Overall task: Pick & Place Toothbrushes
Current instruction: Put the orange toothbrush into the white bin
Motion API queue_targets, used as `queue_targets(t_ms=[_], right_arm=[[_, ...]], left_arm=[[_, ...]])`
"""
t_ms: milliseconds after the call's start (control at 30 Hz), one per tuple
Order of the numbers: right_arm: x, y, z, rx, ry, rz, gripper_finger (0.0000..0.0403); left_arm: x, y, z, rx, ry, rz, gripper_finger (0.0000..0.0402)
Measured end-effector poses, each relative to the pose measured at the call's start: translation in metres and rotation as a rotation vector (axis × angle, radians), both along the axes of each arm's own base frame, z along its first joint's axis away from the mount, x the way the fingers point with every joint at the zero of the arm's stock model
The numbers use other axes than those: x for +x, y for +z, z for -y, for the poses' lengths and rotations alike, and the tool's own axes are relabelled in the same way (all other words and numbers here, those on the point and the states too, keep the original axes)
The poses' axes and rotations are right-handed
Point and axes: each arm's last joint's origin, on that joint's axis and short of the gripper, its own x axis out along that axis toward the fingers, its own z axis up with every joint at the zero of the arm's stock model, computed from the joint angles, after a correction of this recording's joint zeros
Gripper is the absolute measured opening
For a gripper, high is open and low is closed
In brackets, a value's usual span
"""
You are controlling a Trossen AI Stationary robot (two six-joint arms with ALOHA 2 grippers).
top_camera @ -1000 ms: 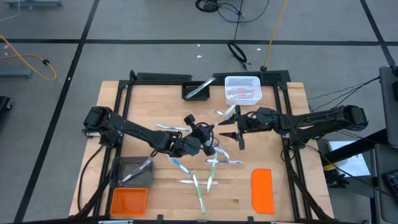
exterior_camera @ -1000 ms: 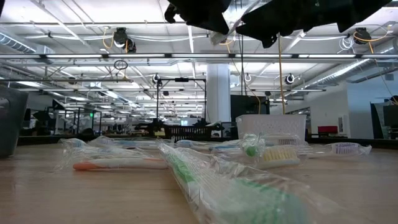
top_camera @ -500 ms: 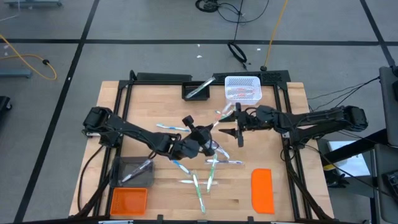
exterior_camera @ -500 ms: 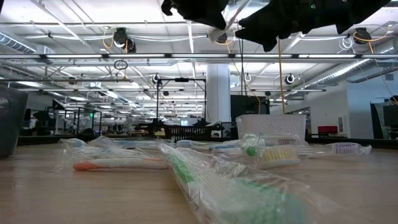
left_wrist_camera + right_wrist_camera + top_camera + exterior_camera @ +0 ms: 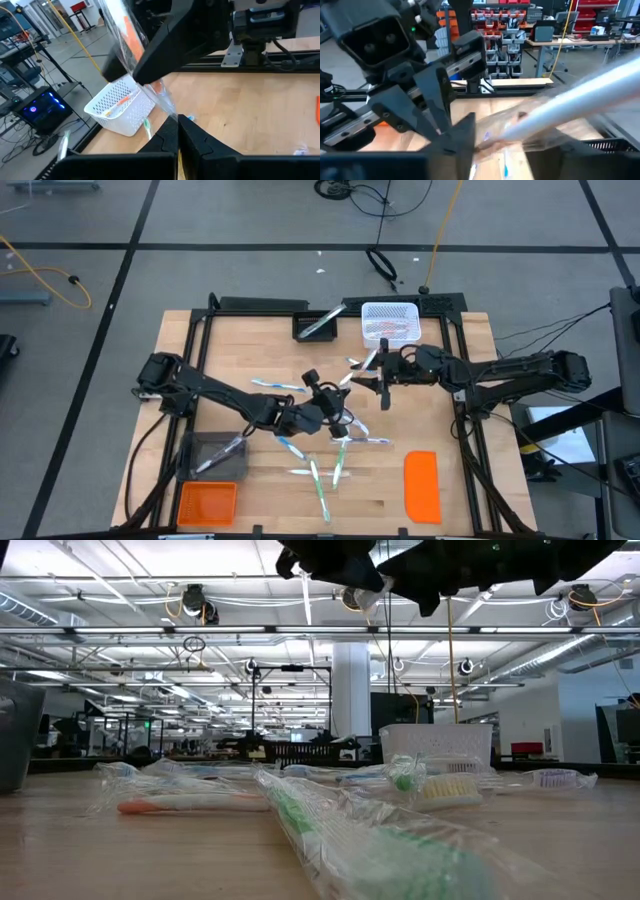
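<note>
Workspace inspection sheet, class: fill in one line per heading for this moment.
Surface: wooden table, black rails around it.
Job's things: loose toothbrushes mid-table; more in the white basket; one in the black bin.
Clutter: orange lid, orange tray, clear bin.
Hands: left hand shut on one wrapped toothbrush, right hand closing on it, above the table.
Cables: yellow cable on the floor.
Surroundings: people, nothing seen.

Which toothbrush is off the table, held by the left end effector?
The wrapped orange toothbrush, held by the left end effector, with the right end effector closing on it; every other toothbrush lies on the table or in containers.
</note>
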Motion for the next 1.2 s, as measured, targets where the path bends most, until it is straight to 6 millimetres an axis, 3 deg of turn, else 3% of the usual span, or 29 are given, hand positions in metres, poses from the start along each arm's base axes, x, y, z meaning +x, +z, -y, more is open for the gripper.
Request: queue_targets(t_ms=[100,167,267,433,733,967,1200], right_arm=[[0.000,-0.001,0.000,-0.010,0.008,-0.012,0.0047],[0.000,-0.001,0.000,-0.031,0.009,-0.015,0.0019],[0.000,-0.002,0.000,-0.039,0.005,-0.023,0.0017],[-0.001,-0.004,0.001,-0.086,-0.037,-0.047,0.0014],[-0.012,-0.005,0.015,-0.146,-0.211,-0.137,0.0014],[-0.033,-0.004,0.038,-0.249,-0.528,-0.267,0.0014],[-0.043,-0.010,0.069,-0.302,-0.713,-0.373,0.0014]], left_arm=[[0.000,-0.001,-0.002,0.013,0.014,-0.010,0.0001],[0.000,-0.001,-0.005,0.018,0.018,-0.018,0.0003],[0.000,-0.002,-0.006,0.036,0.018,-0.039,0.0005],[-0.004,-0.004,-0.010,0.052,0.161,-0.034,0.0013],[-0.015,-0.005,-0.014,0.048,0.258,-0.078,0.0070],[-0.024,-0.018,-0.004,-0.031,0.186,-0.185,0.0098],[-0.032,-0.027,0.006,-0.135,0.125,-0.257,0.0104]])
